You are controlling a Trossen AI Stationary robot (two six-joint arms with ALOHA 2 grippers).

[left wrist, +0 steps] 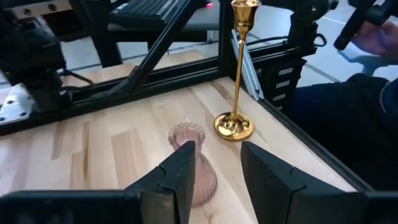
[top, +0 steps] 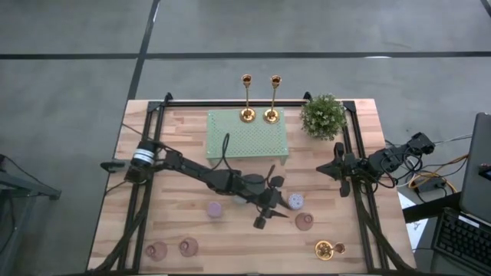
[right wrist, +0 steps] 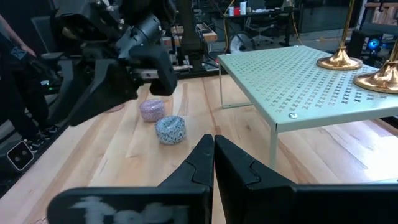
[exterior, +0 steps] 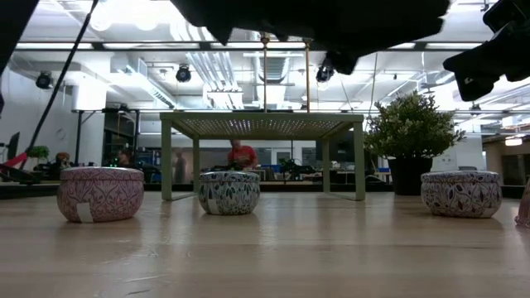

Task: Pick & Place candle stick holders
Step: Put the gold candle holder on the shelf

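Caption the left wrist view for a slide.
Left tool, open, poised over a pink ribbed holder beside an upright gold candlestick near the wooden table's corner.

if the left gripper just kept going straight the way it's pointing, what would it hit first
Most likely the pink ribbed holder right ahead of the open left gripper; the gold candlestick stands beyond it, though depth is hard to judge.

My two arms are dark, almost black, built of slim links between chunky rounded joints. My left arm (top: 192, 170) wears a white band near its shoulder, and a thin black cable loops off its forearm. My right arm (top: 380, 162) carries a tangle of black wiring at its base. My fingers (left wrist: 180, 171) are matte black, flat-faced wedges with stepped, angular edges.
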